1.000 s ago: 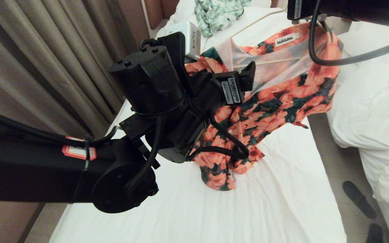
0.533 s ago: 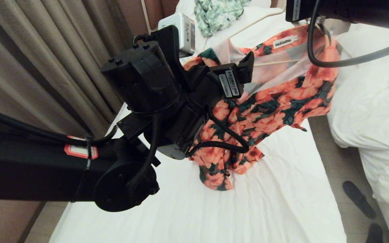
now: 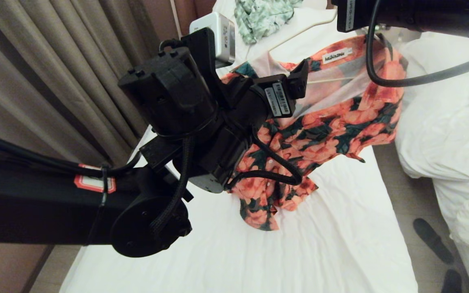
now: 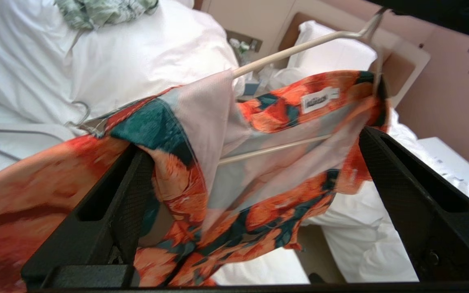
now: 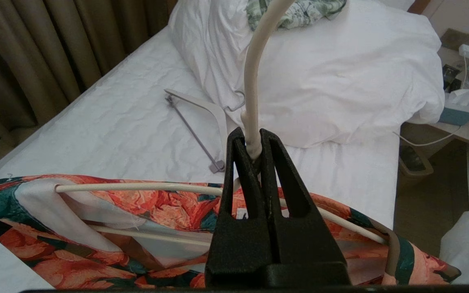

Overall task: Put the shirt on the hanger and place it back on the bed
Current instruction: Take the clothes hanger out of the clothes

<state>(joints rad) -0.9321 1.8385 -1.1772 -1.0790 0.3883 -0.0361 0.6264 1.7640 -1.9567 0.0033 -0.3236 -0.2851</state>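
Roughly mid-task. Right end effector (image 5: 253, 152) is clamped tight on the neck of the cream wire hanger (image 5: 136, 187), holding it up over the bed (image 3: 340, 244). The floral shirt (image 3: 332, 122) is partly on: collar and the shoulder under the right arm hang from the wire, and the hanger's lower bar shows through the open neck. The other side isn't seated. One hanger tip sits under the pale inner fabric in the left wrist view, and that half of the shirt sags with its tail bunched on the sheet.

Left end effector (image 4: 250, 195) is spread wide, holding nothing; the shirt's loose collar and front panel sit between its fingers (image 4: 405, 191).

Left to do, by my read: pull the slack shoulder over the other tip, then lay the lot down on the bed.

Hard to see:
- the left arm blocks the shirt's left sleeve in the head view
- the hanger's hook runs out of the right wrist view
- can't tell whether the buttons are done up

Also on the bed: a thicker grey hanger (image 5: 202, 118) by the pillows (image 5: 340, 73), and a green leafy garment (image 3: 263, 16).
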